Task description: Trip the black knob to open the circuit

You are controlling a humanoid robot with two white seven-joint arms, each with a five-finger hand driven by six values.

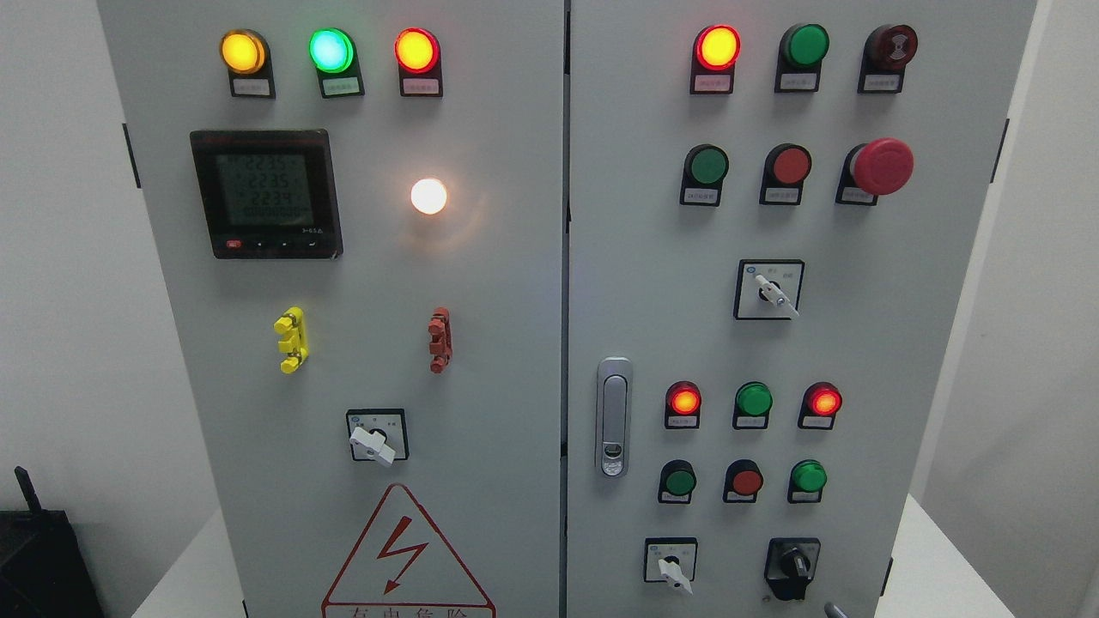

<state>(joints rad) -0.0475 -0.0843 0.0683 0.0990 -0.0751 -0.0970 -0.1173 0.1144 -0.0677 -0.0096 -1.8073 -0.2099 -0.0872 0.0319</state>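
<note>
The black knob sits at the bottom right of the grey cabinet's right door, on a black square base, with its handle pointing straight down. A small grey tip pokes in at the bottom edge just right of the knob. It looks like a finger of my right hand, and too little of it shows to tell more. It does not touch the knob. My left hand is out of view.
White selector switches, a red mushroom stop button, lit lamps and a door latch share the panel. The left door carries a meter. A black box with an antenna stands at lower left.
</note>
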